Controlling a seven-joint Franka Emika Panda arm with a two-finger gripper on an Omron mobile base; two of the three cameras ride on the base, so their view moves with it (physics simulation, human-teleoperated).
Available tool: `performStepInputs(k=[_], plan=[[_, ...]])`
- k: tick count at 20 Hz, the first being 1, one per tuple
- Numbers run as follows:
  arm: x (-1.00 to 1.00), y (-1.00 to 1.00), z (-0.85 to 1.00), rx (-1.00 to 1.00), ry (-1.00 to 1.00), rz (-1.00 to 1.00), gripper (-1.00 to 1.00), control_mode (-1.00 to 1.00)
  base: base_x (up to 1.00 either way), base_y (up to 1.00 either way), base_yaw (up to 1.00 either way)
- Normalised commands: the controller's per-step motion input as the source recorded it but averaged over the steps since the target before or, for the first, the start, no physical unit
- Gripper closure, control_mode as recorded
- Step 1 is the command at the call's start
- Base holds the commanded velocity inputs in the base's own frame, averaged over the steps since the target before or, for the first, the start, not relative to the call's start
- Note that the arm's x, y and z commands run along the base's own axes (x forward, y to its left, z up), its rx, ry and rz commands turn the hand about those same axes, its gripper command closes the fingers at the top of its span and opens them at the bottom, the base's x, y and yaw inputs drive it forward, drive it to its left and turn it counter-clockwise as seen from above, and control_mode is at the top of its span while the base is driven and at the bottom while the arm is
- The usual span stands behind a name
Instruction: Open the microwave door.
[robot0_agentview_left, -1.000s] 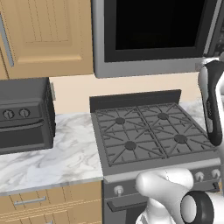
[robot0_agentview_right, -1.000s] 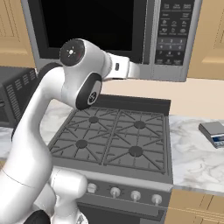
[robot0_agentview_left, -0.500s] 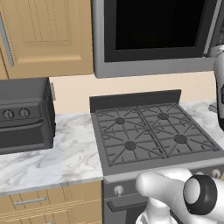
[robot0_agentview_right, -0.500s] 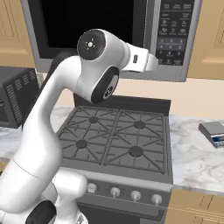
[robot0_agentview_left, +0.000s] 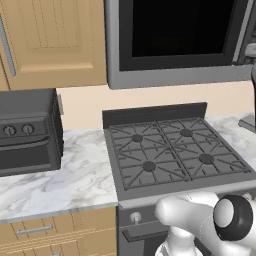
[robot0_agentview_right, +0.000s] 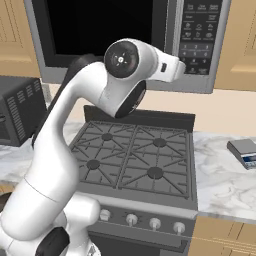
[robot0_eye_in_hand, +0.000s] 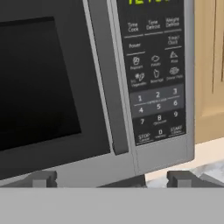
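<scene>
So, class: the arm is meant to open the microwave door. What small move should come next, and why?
Probably a short advance toward the vertical door handle. The hand view faces the handle between the microwave door window and the keypad, the gripper fingertips stand wide apart below it, touching nothing, and the door looks closed.

The gripper (robot0_eye_in_hand: 112, 179) sits up in front of the microwave, its two fingertips (robot0_eye_in_hand: 43, 178) spread wide and touching nothing. Straight ahead of it runs the door handle (robot0_eye_in_hand: 107, 78), upright. Left of that, the microwave door (robot0_eye_in_hand: 39, 87), shut flush against the body. Right of the handle, the keypad panel (robot0_eye_in_hand: 155, 74), and beyond that to the right a wooden cabinet (robot0_eye_in_hand: 212, 65). Well below the gripper lies the stove (robot0_agentview_right: 132, 160), set into the counter (robot0_agentview_left: 60, 180). Far off to the left, a toaster oven (robot0_agentview_left: 27, 132) stands on that counter under another cabinet (robot0_agentview_left: 55, 42). Down to the right, a small scale (robot0_agentview_right: 243, 151) rests on the counter.
</scene>
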Motion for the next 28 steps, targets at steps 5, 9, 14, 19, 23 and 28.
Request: performStepInputs(k=[5,9,14,19,23,28], plan=[[0.48,0.0,-0.03,0.0,-0.03,0.06,-1.0,-1.0,0.0,0.0,0.0],[0.56,-0.1,-0.02,0.0,0.0,0.06,-1.0,-1.0,0.0,0.0,0.0],[0.51,-0.29,0.0,0.03,0.0,0.06,-1.0,-1.0,0.0,0.0,0.0],[0.56,-0.19,-0.03,0.01,0.0,0.05,-1.0,-1.0,0.0,0.0,0.0],[0.63,-0.05,-0.16,0.0,0.0,0.04,-1.0,-1.0,0.0,0.0,0.0],[0.6,-0.08,-0.21,0.0,0.0,0.05,-1.0,-1.0,0.0,0.0,0.0]])
